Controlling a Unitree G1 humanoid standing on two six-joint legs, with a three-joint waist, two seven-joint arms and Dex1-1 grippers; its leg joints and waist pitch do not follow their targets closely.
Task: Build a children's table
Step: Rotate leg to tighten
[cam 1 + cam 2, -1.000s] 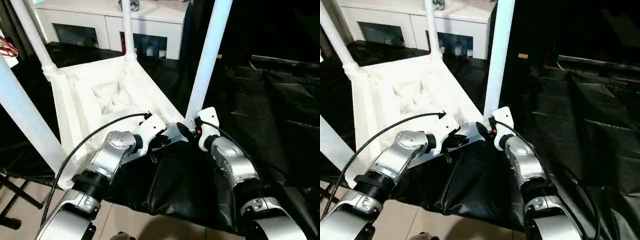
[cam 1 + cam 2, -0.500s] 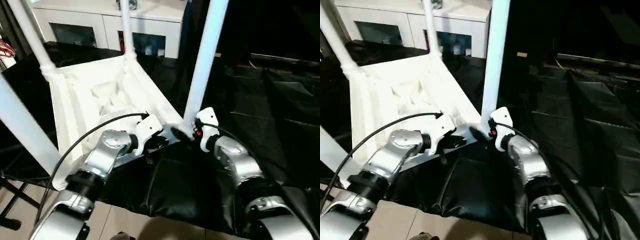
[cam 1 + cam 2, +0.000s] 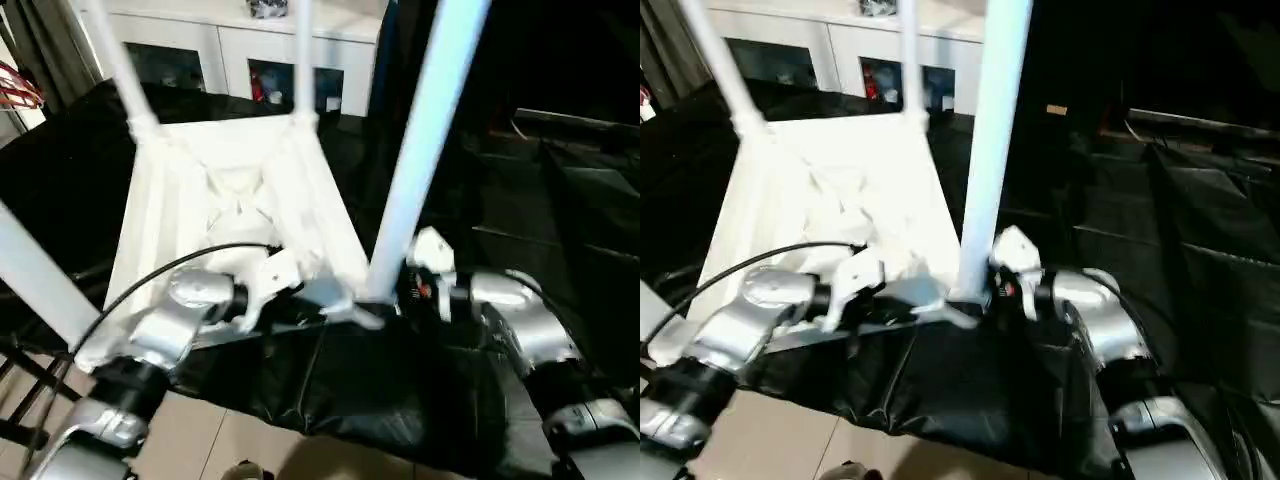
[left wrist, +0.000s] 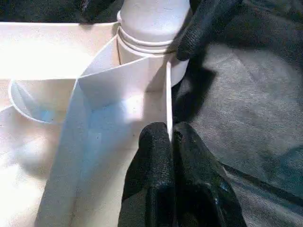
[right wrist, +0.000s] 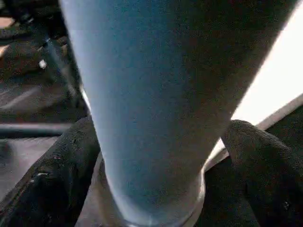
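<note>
Left wrist view showed the left gripper (image 4: 171, 142) with its two black fingers (image 4: 154, 161) pressed together on the thin upright rim (image 4: 168, 101) of the table (image 3: 235, 190), the rim's edge running straight out from between the fingertips. Just beyond the tips the rim met a round corner socket (image 4: 149, 45) with a leg (image 3: 425, 150) seated in it. One black finger of the right gripper (image 4: 206, 26) lay against that socket on its far side.

Right wrist view had the leg rising between the right gripper's (image 5: 151, 161) fingers, which stood wide apart, one on each side of the leg's flared base. Whether the pads touched the leg could not be told.

From the head views, the table lay upside down, ribbed underside up, with its legs standing upward. The near right leg stood directly ahead of the right gripper (image 3: 400, 290); the left gripper (image 3: 300, 305) was at the near rim, just beside that corner. Two legs rose at the far corners and another at the near left (image 3: 35, 270).

The table rested on a surface draped in black cloth (image 3: 390, 390), which hung over the near edge above a pale floor (image 3: 250, 440). Behind stood a white cabinet (image 3: 235, 55) with glass doors.
</note>
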